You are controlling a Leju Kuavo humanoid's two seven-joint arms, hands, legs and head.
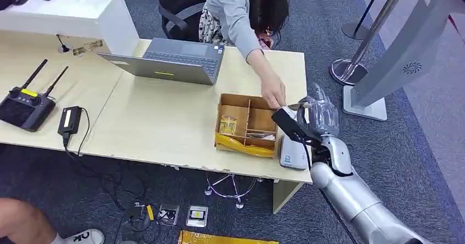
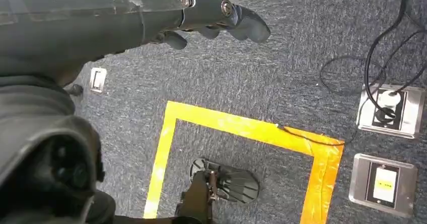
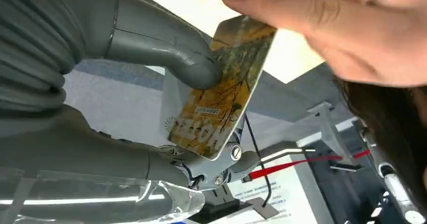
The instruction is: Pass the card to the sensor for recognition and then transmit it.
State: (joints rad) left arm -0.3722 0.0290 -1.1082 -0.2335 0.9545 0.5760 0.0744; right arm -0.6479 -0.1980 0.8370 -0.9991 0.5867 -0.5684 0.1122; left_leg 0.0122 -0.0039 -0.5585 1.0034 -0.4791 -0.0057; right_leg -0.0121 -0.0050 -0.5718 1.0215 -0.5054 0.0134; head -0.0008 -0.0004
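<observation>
In the right wrist view a yellow patterned card (image 3: 221,98) is pinched between my right hand's thumb (image 3: 166,48) and fingers, while a person's hand (image 3: 322,27) grips its far edge. From the head view my right hand (image 1: 313,119) is raised at the desk's right end, above the white card sensor (image 1: 292,155), with the person's hand (image 1: 272,95) reaching to it across the desk. My left hand (image 2: 211,20) hangs over the carpet, fingers loosely curled and holding nothing.
A cardboard divider box (image 1: 245,124) with yellow items sits beside the sensor. A laptop (image 1: 175,60), a remote controller (image 1: 24,108) and a black charger (image 1: 70,120) lie on the desk (image 1: 153,123). A stanchion base (image 1: 346,71) and grey sign stand (image 1: 384,74) are at right.
</observation>
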